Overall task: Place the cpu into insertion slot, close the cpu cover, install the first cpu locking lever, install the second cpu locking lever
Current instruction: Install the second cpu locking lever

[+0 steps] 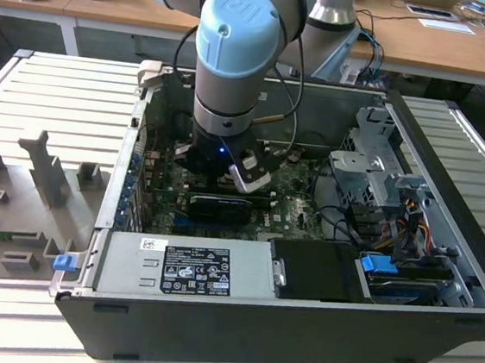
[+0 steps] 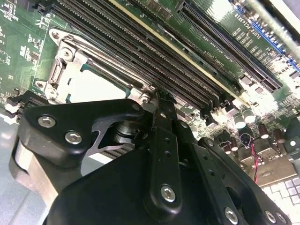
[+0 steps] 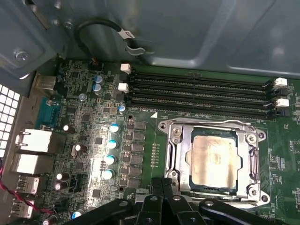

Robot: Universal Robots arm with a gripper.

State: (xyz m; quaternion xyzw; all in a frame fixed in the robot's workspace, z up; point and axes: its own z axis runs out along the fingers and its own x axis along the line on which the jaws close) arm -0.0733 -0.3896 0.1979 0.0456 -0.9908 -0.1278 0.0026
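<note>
In the first wrist view, the black gripper (image 3: 161,190) has its matte fingers pressed together, holding nothing. Just beyond, toward 1 o'clock, the shiny pale coppery square cpu (image 3: 214,160) sits inside the flat silvery cpu cover (image 3: 174,154).

Arm (image 1: 230,50) bent steeply downward, wrist vertical. Pincer (image 2: 157,96) pointing down, black fingers (image 3: 161,190) drawn together, tips meeting, nothing gripped between them.
</note>
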